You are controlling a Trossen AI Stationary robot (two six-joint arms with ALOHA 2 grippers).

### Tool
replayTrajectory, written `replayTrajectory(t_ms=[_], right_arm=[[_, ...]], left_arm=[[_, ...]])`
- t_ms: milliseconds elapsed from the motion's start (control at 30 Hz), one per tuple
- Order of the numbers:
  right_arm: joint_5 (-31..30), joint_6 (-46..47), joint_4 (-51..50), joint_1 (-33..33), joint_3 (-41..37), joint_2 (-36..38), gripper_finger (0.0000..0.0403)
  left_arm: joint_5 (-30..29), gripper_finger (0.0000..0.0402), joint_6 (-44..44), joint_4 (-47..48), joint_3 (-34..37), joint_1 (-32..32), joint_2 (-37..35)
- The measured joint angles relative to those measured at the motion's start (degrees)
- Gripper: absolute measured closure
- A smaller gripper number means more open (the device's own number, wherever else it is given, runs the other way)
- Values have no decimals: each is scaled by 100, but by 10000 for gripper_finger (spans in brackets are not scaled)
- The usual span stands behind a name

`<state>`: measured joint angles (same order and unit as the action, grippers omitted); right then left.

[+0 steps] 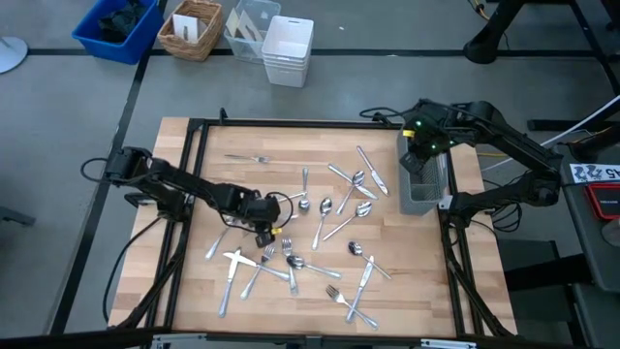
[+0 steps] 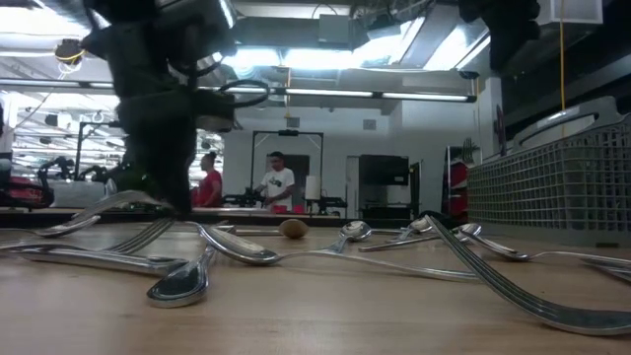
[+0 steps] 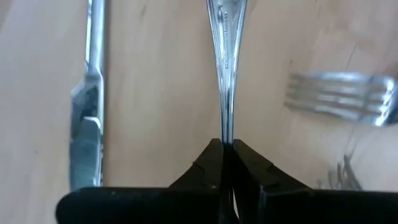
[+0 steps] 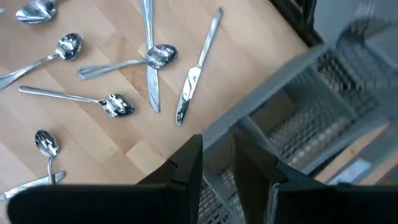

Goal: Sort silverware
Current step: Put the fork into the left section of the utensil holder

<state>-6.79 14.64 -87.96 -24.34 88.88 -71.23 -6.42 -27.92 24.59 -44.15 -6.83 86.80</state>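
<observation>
Left pincer [image 1: 263, 233] low over the wooden tabletop [image 1: 194, 155], left of centre, fingers [image 3: 205, 163] pressed together on the slim handle [image 3: 225, 74] of one utensil; which kind cannot be told. A knife [image 3: 87, 124] and a fork [image 3: 339, 98] lie on either side of it. Remaining silverware [image 1: 334, 208] lies scattered across the middle and near part of the tabletop. Right pincer [image 1: 423, 155] hovers above the grey mesh caddy [image 1: 423, 189] at the right edge, fingers [image 4: 186, 163] slightly spread, holding nothing.
</observation>
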Motion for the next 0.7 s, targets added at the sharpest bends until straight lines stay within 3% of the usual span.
replayTrajectory(t_ms=[300,533,700], right_arm=[[-9,-1386,951,0,2,65,315],[-4,-2431,1537,0,2,65,315],[107,-2967,1660,0,2,65,315]], left_arm=[[769,394,259,-901,-443,683,-11],[2063,394,166,-2471,-537,1461,-15],[2964,391,-289,-3088,-541,2058,-17]])
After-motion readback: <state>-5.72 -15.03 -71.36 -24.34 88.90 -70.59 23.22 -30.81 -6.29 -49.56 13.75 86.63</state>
